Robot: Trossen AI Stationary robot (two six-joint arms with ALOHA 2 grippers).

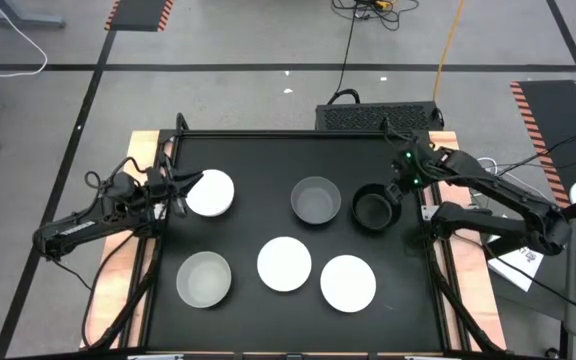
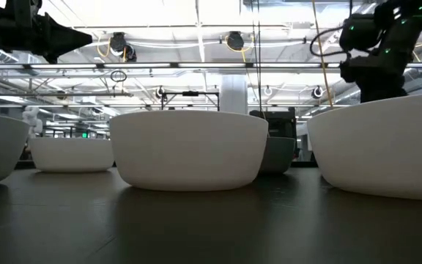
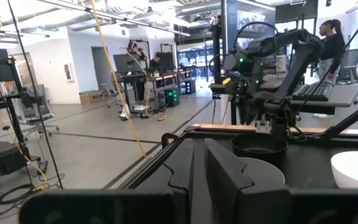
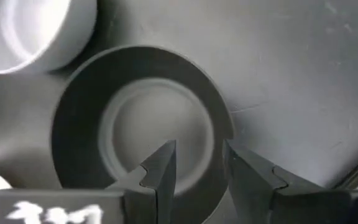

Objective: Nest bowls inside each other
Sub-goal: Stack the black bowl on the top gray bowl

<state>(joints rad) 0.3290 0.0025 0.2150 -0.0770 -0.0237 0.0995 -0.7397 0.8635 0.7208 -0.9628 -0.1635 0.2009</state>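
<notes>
Six small round bowls rest on their bases on the black table top. A white bowl (image 1: pixel 211 192) stands at the far left, a pale grey bowl (image 1: pixel 316 199) in the middle and the black bowl (image 1: pixel 373 208) to its right. Nearer are a second grey bowl (image 1: pixel 204 278) and two white bowls (image 1: pixel 285 264) (image 1: pixel 348 282). My right gripper (image 4: pixel 197 165) is open and points down over the black bowl (image 4: pixel 142 124), one finger above the hollow and one outside the rim. My left gripper (image 1: pixel 181 190) is shut, held level above the table beside the far-left white bowl.
A raised dark frame (image 1: pixel 298 134) runs around the table top, with wooden edges (image 1: pixel 143 140) outside it. A black box (image 1: pixel 376 115) sits just beyond the far edge. A person (image 3: pixel 331 43) stands in the room beyond the table's right side. Bare table lies between the bowls.
</notes>
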